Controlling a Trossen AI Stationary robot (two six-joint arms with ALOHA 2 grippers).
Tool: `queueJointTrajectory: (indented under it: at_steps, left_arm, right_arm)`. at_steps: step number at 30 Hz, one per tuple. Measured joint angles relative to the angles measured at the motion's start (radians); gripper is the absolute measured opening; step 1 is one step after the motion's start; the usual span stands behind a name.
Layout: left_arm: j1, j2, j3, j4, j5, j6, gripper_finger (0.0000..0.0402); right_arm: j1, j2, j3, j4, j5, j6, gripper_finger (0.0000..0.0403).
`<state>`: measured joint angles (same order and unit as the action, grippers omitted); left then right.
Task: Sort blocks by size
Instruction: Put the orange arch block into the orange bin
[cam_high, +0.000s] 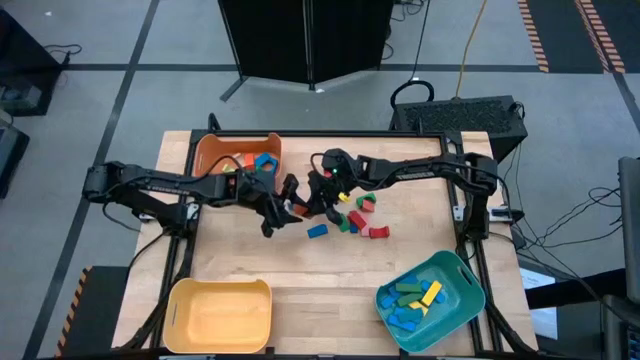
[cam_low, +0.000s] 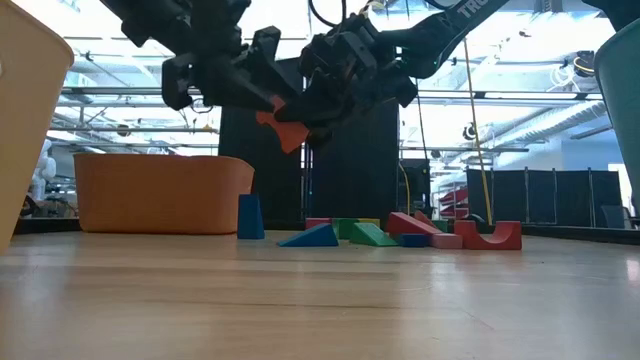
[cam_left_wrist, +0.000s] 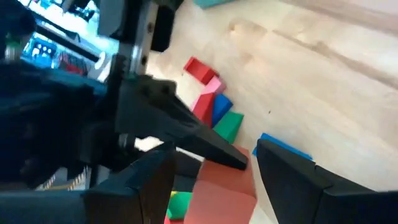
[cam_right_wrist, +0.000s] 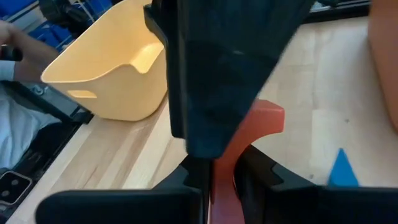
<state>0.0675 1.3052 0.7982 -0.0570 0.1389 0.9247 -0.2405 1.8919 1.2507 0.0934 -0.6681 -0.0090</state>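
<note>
Mid-air handover at the centre of the high view, just above the middle of the desk (cam_high: 300, 290). The right tool (cam_high: 322, 195) is pinching an orange-red arch block (cam_low: 284, 126), its jaws standing narrow across the crown; the right wrist view is showing one finger inside the arch's curved cut-out. The left tool (cam_high: 285, 205) is meeting it from the picture's left – jaws standing wide to either side of the block in the left wrist view, not touching it as far as I can tell, so the right tool alone is carrying the load.

Handling notes: the block (cam_left_wrist: 224, 193) is painted wood – light, stiff, not fragile, but smooth enough to twist in a two-point pinch. Judgement: best hold is across the two parallel flat faces near the solid crown, not across the thin legs of the arch, where fingers could slide into the cut-out.

The remaining blocks (cam_high: 352, 212) are lying loose just right of centre in the high view; in the low view they are showing as a row of wedges, bars and a red arch (cam_low: 490, 235). The orange bin (cam_high: 215, 152), upper left, is already holding several; the teal bin (cam_high: 470, 285), lower right, is holding blue, green and yellow pieces; the yellow bin (cam_high: 220, 312), lower left, is showing no blocks.
</note>
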Motion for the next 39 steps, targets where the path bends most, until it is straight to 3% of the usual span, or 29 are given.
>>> queueJointTrajectory:
  at_steps: [16, 30, 39]
  left_arm:
    - [0.001, 0.0, 0.0, -0.04, -0.018, 0.057, 0.0224]
    - [0.001, 0.0, -0.001, -0.026, -0.011, 0.053, 0.0143]
    - [0.008, 0.0, -0.002, -0.025, -0.038, -0.003, 0.0134]
  right_arm:
    - [-0.001, 0.0, 0.0, 0.001, -0.071, 0.004, 0.0043]
    - [0.0, 0.0, 0.0, -0.002, -0.072, 0.003, 0.0043]
    - [0.0, 0.0, 0.0, 0.0, -0.041, 0.019, 0.0074]
